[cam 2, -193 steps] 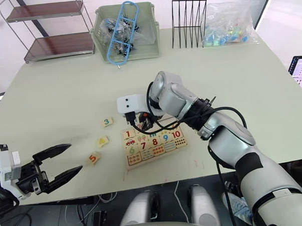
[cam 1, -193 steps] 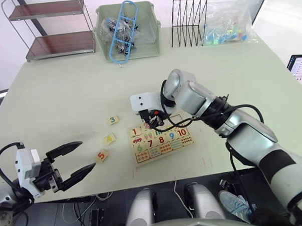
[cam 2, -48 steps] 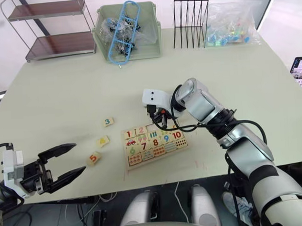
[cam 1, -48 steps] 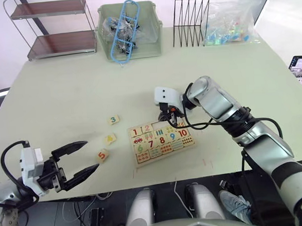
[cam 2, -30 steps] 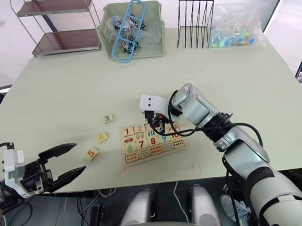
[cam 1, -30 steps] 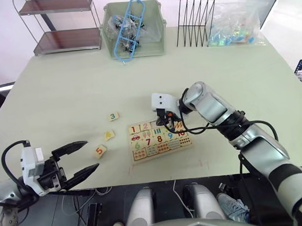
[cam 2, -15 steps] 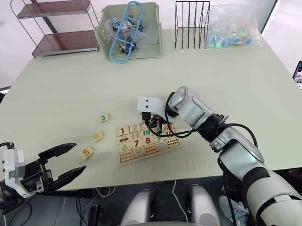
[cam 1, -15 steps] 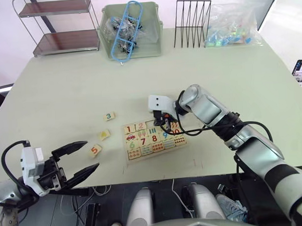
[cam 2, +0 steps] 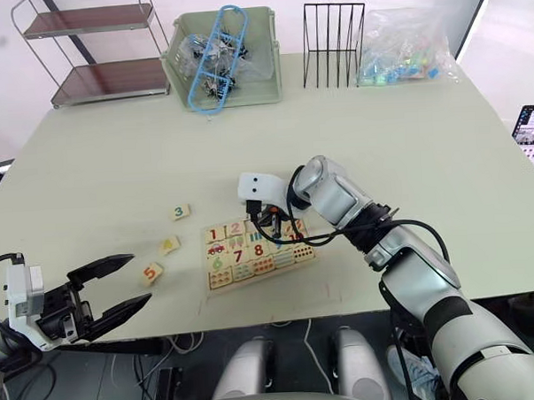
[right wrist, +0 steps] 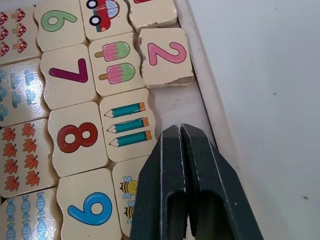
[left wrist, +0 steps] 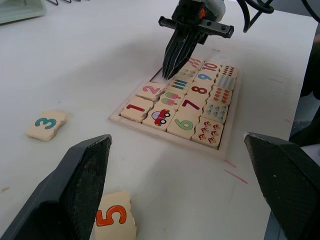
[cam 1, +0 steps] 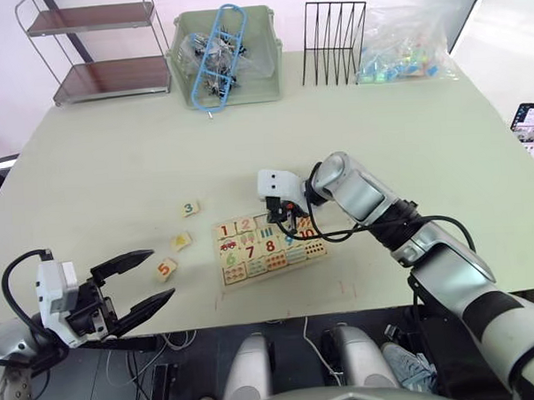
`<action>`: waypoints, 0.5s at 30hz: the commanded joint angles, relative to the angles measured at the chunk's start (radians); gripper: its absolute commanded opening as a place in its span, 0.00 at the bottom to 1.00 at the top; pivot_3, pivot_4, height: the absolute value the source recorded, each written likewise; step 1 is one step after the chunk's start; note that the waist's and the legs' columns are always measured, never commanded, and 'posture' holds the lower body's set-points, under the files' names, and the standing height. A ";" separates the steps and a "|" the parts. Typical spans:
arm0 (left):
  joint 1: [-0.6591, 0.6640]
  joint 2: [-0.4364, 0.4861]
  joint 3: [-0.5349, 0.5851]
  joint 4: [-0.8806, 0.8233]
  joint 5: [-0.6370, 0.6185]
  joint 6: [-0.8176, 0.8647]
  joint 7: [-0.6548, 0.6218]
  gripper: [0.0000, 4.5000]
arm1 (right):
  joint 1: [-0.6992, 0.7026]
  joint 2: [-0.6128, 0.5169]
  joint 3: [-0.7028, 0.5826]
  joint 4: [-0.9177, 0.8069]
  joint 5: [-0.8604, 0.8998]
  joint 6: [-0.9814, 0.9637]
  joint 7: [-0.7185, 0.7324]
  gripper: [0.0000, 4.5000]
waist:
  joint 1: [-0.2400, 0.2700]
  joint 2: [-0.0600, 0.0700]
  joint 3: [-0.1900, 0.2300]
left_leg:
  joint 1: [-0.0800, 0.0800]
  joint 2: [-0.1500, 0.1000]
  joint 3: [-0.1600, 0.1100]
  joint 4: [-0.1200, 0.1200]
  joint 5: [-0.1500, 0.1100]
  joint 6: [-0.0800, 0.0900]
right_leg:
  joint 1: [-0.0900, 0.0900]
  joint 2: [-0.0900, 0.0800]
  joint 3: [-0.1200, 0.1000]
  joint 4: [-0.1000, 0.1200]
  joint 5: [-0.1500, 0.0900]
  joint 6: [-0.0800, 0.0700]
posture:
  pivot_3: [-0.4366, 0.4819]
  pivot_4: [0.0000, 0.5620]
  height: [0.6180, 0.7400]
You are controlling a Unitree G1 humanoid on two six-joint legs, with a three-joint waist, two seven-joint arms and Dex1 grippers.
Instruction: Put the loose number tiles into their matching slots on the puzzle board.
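Loose light-wood number tiles left on the pale table (cam 1: pixel 114 153): green-digit 3 tile (cam 1: pixel 189 208), orange-digit 5 tile (cam 1: pixel 166 269), and a yellow-printed tile (cam 1: pixel 181 242) between them, all on the robot's left of the flat rectangular light-wood puzzle board (cam 1: pixel 262 248). Tiles 1 (left wrist: pixel 135 109) and 2 (right wrist: pixel 165 56) sit in the board's slot row; tile 2 looks slightly crooked. Right gripper (right wrist: pixel 181 131), fingers pressed together, holds nothing, tip over the bare slot (right wrist: pixel 176 107) just beside 2. Left gripper (cam 1: pixel 136 278), fingers spread wide, empty, hangs near the table's front edge, closest to tile 5. Judgement: left arm is nearer the loose tiles; 3 belongs under the right fingertips.
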 commanded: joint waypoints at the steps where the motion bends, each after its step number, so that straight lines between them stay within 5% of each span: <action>1: 0.003 0.014 0.021 -0.018 -0.009 -0.005 -0.004 1.00 | -0.032 0.016 -0.027 -0.010 0.002 -0.019 -0.012 0.01 | 0.000 0.000 0.000 | 0.001 0.000 0.001 -0.001 0.000 0.000 | 0.000 0.000 0.001 0.000 0.000 0.000 | 0.48 0.27 1.00; 15: 0.015 0.007 0.024 -0.026 -0.010 -0.009 -0.001 1.00 | -0.034 0.057 -0.035 0.021 0.006 -0.053 -0.041 0.01 | 0.000 0.000 0.000 | 0.001 0.001 0.006 -0.002 0.000 0.000 | -0.002 0.001 0.010 0.000 0.000 0.000 | 0.48 0.27 1.00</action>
